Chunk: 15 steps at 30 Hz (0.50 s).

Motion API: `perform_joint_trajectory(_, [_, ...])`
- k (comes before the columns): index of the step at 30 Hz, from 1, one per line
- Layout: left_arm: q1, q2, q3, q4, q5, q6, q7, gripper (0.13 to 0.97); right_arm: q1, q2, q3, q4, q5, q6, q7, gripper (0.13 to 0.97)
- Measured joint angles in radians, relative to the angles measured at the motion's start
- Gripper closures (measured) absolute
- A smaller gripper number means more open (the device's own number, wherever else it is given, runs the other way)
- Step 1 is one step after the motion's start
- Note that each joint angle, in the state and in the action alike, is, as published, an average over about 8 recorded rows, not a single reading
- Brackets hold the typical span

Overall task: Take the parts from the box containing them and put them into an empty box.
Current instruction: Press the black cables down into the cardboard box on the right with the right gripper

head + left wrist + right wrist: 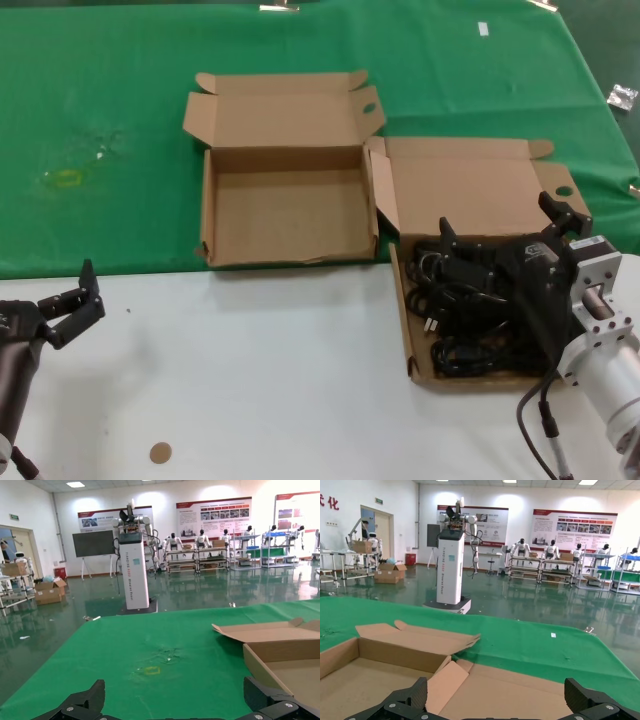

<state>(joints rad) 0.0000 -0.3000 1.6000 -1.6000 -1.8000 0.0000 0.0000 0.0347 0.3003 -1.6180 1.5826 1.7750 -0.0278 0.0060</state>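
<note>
Left gripper (pixel 78 300) sits at the table's (pixel 250 380) front-left corner, over the white surface, fingers spread apart, holding nothing. Left wrist view shows its two fingertips (pixel 85 700) wide apart with green cloth (pixel 150 655) ahead and the empty box (pixel 285 655) off to one side.

A small brown disc (pixel 160 453) lies on the white surface near the front edge, left of centre.

Empty box (pixel 285 210) sits mid-table on the green cloth (pixel 120 130), its front rim at the cloth's front edge. Lid is folded back flat, a round hole (pixel 369 107) near the lid's right corner. Tray is bare cardboard.

Just beside it on the right, touching or nearly touching at the side flap, is the box containing the parts (pixel 470 190); lid open to the rear, tray reaching forward onto the white surface near the table's right edge. The parts (pixel 465 330), black coiled cables with plugs, fill the tray in a tangled pile.

Right gripper (pixel 500 240) is over that tray's rear part, raised above the cable pile, fingers apart and not clamped on anything visible. Right wrist view shows its fingertips (pixel 407 700) spread, both open lids ahead of them.
</note>
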Motion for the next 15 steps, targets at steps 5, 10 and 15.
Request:
perform_joint_trajectory(5, [0.000, 0.000, 0.000, 0.000, 0.000, 0.000, 0.000, 0.132, 0.000, 0.000, 0.000, 0.000, 0.000, 0.000, 0.000, 0.129])
perform_joint_trajectory(10, [0.000, 0.000, 0.000, 0.000, 0.000, 0.000, 0.000, 0.132, 0.000, 0.000, 0.000, 0.000, 0.000, 0.000, 0.000, 0.129])
perform_joint_trajectory(15, [0.000, 0.000, 0.000, 0.000, 0.000, 0.000, 0.000, 0.132, 0.000, 0.000, 0.000, 0.000, 0.000, 0.000, 0.000, 0.129])
